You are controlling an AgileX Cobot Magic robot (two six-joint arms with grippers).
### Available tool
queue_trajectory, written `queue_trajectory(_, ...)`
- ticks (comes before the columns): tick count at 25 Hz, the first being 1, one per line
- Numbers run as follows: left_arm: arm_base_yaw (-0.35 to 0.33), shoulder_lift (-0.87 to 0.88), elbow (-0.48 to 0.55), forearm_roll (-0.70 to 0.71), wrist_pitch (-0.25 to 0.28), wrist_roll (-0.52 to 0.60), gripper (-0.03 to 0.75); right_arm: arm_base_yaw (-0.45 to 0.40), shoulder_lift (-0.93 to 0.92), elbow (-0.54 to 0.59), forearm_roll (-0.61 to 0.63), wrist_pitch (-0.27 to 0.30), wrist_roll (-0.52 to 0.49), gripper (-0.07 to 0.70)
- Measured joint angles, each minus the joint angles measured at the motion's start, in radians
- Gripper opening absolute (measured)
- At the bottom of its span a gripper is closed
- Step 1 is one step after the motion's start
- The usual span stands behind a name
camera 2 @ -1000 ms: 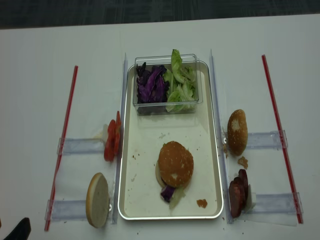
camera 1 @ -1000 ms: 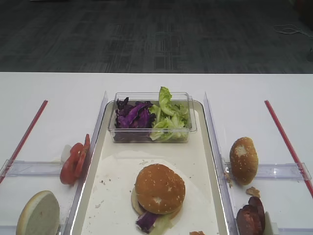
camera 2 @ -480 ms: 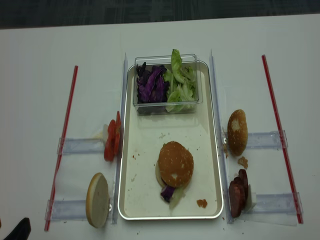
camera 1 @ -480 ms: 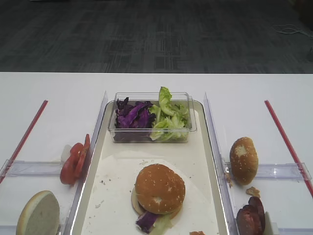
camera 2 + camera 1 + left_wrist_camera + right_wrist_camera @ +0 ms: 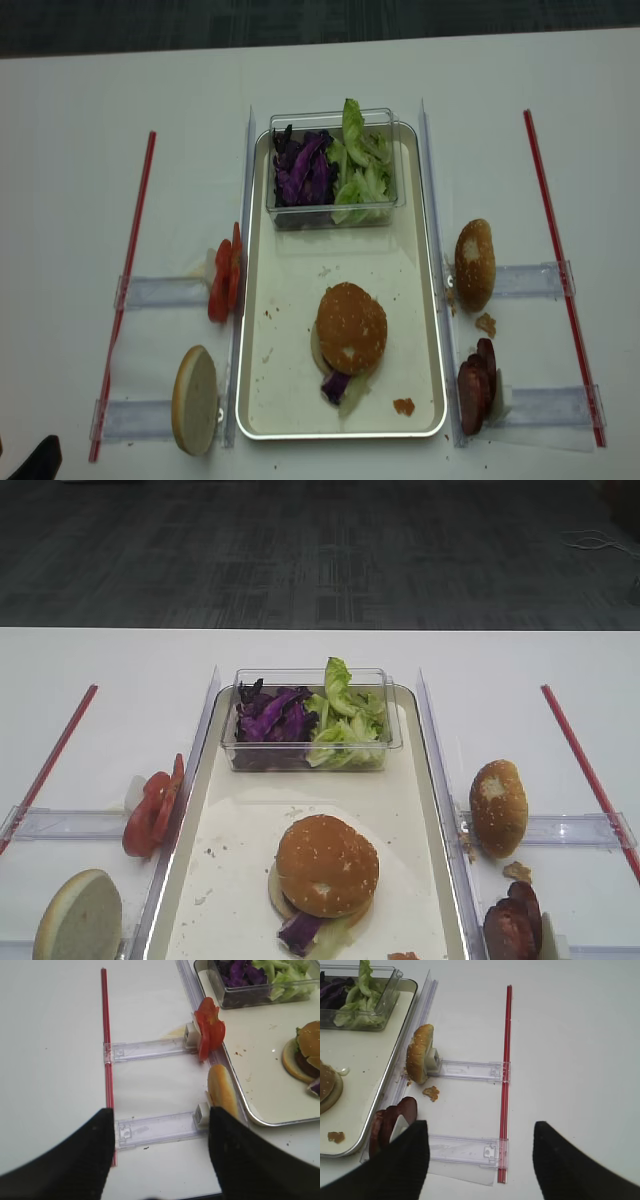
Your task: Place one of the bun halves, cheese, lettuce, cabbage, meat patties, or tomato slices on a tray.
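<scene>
Right gripper (image 5: 480, 1152): the two dark fingers are seen spread wide apart at the bottom of the right wrist view, with nothing between them; bare table is seen in the gap.
Left gripper (image 5: 160, 1152): its dark fingers are likewise seen parted, nothing being gripped; a clear side tray (image 5: 155, 1127) is framed between them.
Meat patties (image 5: 390, 1122): stood on edge just beside the right gripper's left finger, outside the tray rim.
Bun halves: one sesame dome (image 5: 351, 328) is set on the stacked fillings in the near half of the tray; a second dome (image 5: 474, 264) is propped on edge to the right of the tray; a pale cut-face half (image 5: 194, 399) is propped on edge to the left.
Tray (image 5: 300, 275): laid lengthwise at the middle of the table, crumbs being scattered on it.
Cabbage (image 5: 302, 167): held in the left part of a clear plastic box (image 5: 282, 213) at the far end of the tray; a purple shred is also seen under the stacked bun.
Lettuce (image 5: 362, 170): held in the right part of the same box.
Tomato slices (image 5: 224, 281): stood on edge just left of the tray.
Red strips (image 5: 558, 258): laid along both outer sides of the table.
</scene>
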State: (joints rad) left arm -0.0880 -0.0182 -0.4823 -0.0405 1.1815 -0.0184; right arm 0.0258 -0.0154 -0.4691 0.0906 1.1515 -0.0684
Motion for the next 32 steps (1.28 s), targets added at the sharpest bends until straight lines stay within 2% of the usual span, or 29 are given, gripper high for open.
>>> queue_trajectory(32,0.000,0.000,0.000,0.000,0.000,0.000,0.396,0.000,0.000,0.000,0.000,0.000,0.000,0.469)
